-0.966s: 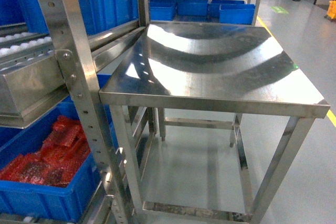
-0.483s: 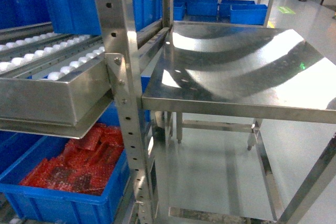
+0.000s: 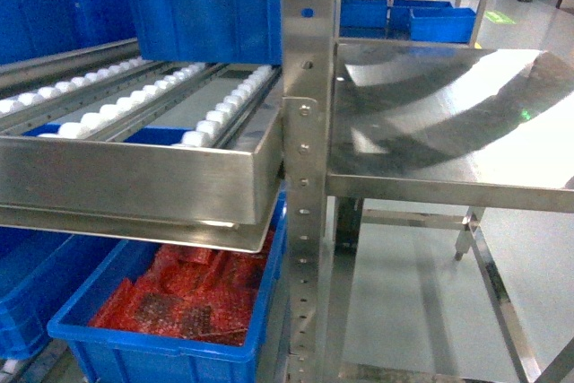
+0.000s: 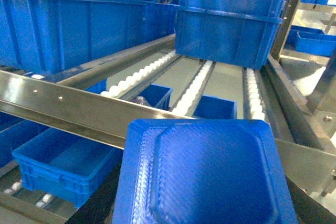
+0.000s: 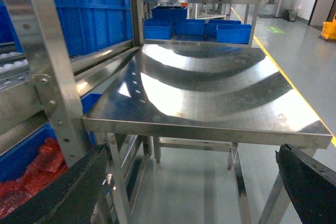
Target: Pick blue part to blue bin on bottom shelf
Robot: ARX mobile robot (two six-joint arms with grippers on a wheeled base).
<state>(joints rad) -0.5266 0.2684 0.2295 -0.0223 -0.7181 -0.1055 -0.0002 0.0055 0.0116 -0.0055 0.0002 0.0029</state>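
In the left wrist view a blue part (image 4: 202,174), a flat square moulded tray piece with a raised inner panel, fills the lower middle of the picture just in front of the camera; the left gripper's fingers are hidden behind it, so whether they clamp it cannot be told. Beyond it runs a riveted steel front rail (image 4: 68,109), and behind that the roller tracks (image 4: 197,85) carry a large blue crate (image 4: 233,19). A blue bin (image 4: 63,166) sits lower at the left, below the rail. The right gripper (image 5: 194,182) stands wide, its two dark fingers (image 5: 63,192) at the picture's lower corners, holding nothing, facing the steel-topped table (image 5: 210,93). From the head, the rack post (image 3: 307,177) divides the table from a roller shelf (image 3: 134,177), under which a blue bin of red bagged parts (image 3: 179,298) rests.
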